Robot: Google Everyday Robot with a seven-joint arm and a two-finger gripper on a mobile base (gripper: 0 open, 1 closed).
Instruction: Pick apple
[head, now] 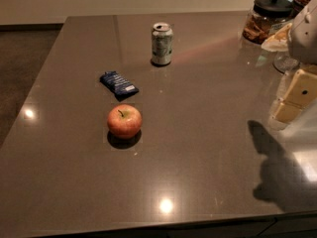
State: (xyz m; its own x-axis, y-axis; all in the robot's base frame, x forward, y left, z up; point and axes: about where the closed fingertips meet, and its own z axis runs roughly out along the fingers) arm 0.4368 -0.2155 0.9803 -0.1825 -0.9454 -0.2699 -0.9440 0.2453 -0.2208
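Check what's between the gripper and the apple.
Nothing: camera view shows only bare tabletop between the gripper at the right edge and the apple.

The gripper hangs at the far right edge, angled downward.

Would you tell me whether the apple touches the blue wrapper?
No, the apple lies apart from the blue wrapper, bare table between them, while the gripper hangs at the picture's right edge.

One camera looks down across the table — tool at right edge.
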